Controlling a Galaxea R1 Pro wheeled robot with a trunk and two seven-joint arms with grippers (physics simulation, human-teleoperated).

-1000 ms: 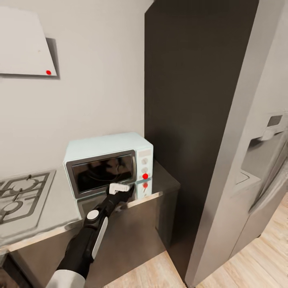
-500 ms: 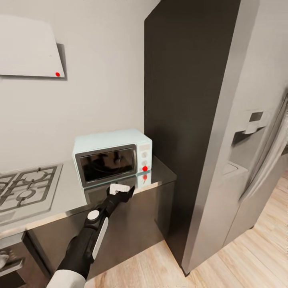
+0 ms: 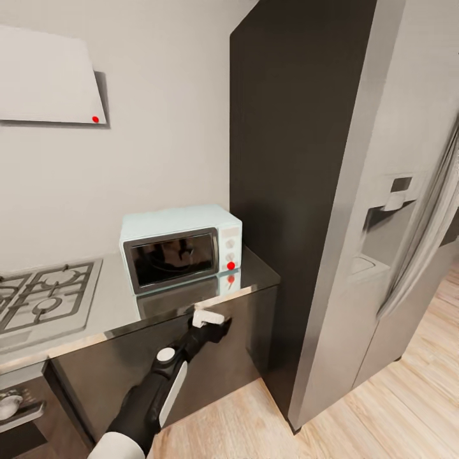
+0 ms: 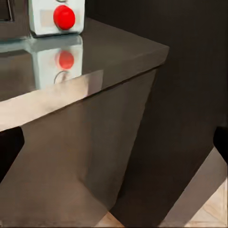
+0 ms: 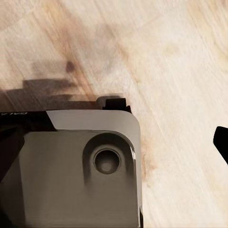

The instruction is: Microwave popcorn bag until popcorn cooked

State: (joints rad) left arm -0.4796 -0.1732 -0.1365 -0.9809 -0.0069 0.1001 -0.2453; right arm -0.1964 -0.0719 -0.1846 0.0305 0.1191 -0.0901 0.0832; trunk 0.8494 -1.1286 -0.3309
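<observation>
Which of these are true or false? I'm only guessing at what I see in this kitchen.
1. The microwave door is shut. True.
2. The microwave's round button is green. False: it is red.
3. The left gripper is touching the microwave. False: it hangs in front of the dark cabinet, below the countertop edge.
4. A gas hob sits on the countertop beside the microwave. True.
5. The popcorn bag lies on top of the microwave. False: its top is bare.

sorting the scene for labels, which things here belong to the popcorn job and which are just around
For the job:
microwave, door shut
countertop beneath it
left gripper, in front of the counter edge

Just around:
gas hob
fridge
dark tall cabinet
wooden floor
</observation>
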